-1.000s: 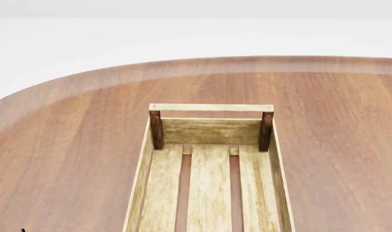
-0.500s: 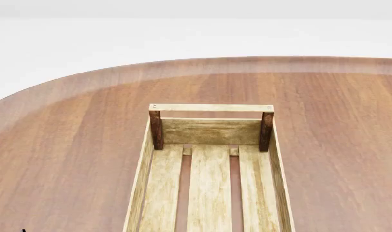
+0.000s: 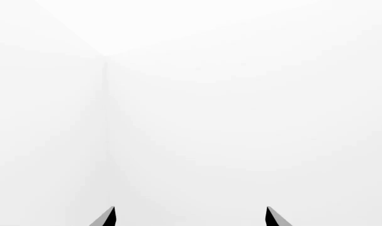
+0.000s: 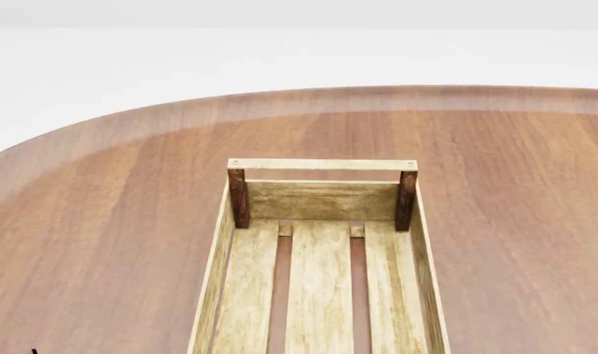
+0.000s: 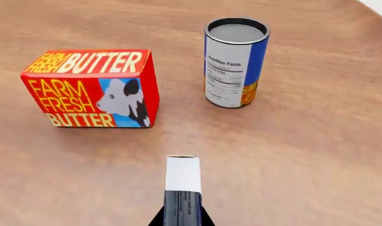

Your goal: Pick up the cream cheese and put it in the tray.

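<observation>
The cream cheese [image 5: 182, 186], lower centre of the right wrist view, seems clamped between the right gripper [image 5: 182, 217] tips, long axis running up-frame. Above stand a "FARM FRESH BUTTER" box [image 5: 90, 88] and a "Nutrition Facts" can [image 5: 233, 63]. The left gripper [image 3: 189, 217] gapes wide, empty. The tray [image 4: 324, 200] lies bare.

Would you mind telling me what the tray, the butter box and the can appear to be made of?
The tray looks like pale unfinished wooden slats with visible grain, on darker brown corner posts. The butter box seems printed cardboard: flat faces, sharp folded edges, glossy red-and-yellow print. The can appears metal, with a grey rimmed top and a printed wrap label, though the render leaves that open.
</observation>
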